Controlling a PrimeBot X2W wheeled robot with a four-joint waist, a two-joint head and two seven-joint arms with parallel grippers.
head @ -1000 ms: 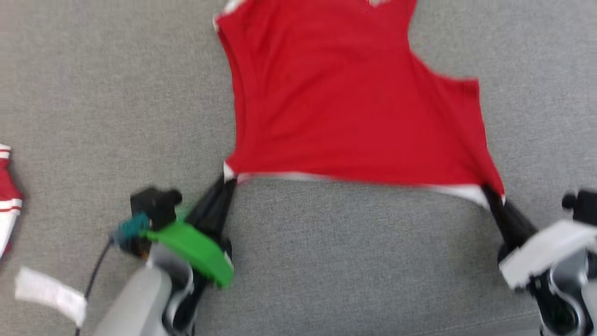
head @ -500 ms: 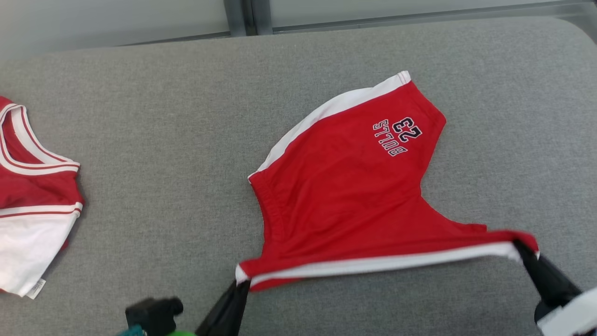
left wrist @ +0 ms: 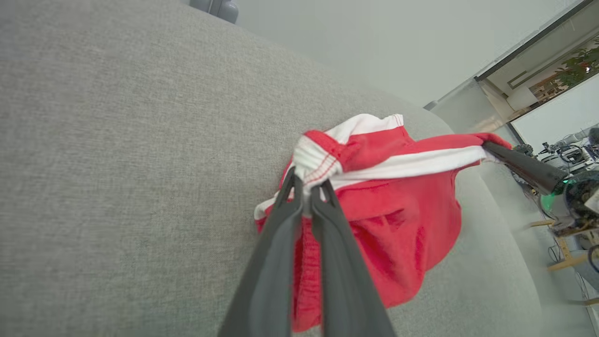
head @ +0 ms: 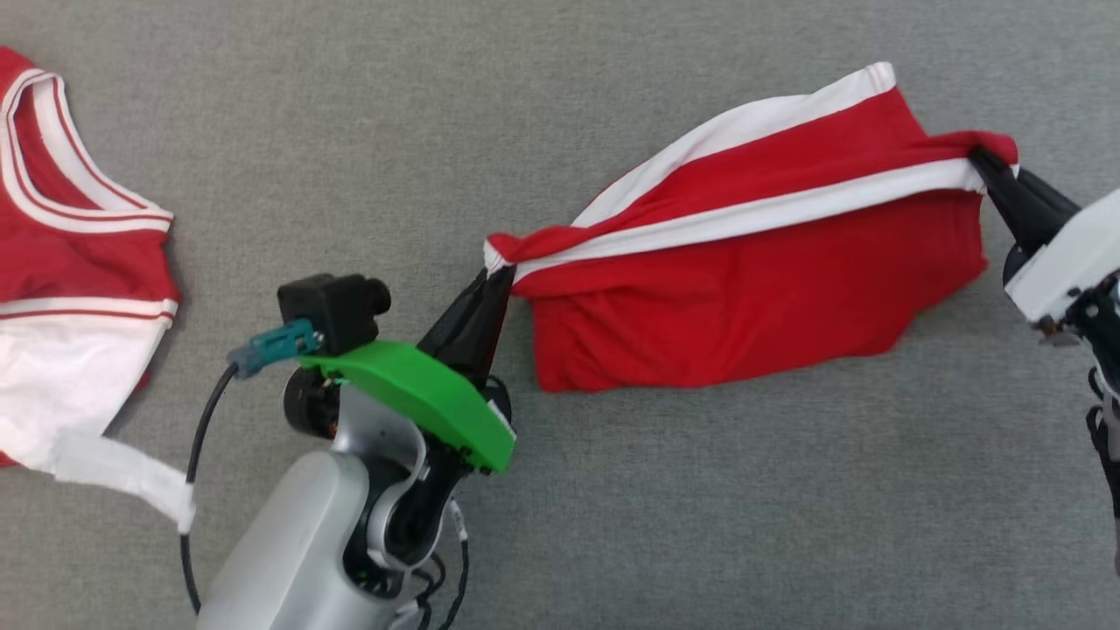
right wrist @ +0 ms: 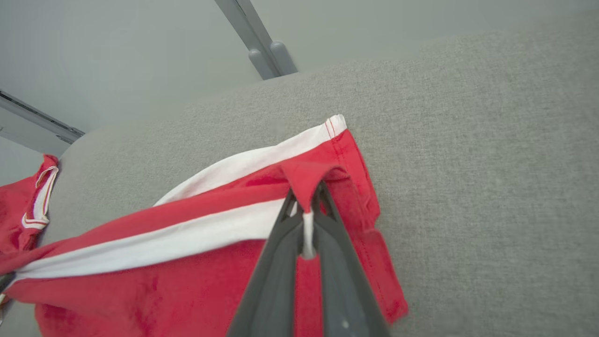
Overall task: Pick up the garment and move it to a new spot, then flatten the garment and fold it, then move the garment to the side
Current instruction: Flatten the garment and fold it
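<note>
Left jaws and right jaws each clench one end of the red shorts (head: 752, 289), white band (head: 744, 217) stretched between them over a grey cushion (head: 700, 525), a jersey (head: 79, 262) well beyond the left jaws.

A grey woven cushion (head: 700, 525) spreads wide under even, soft light. In the left wrist view, a pale wall (left wrist: 355, 42) rises at 12 o'clock and a window (left wrist: 566, 75) with greenery sits at 2 o'clock. In the right wrist view, a grey post (right wrist: 266, 58) stands at 11 o'clock.
</note>
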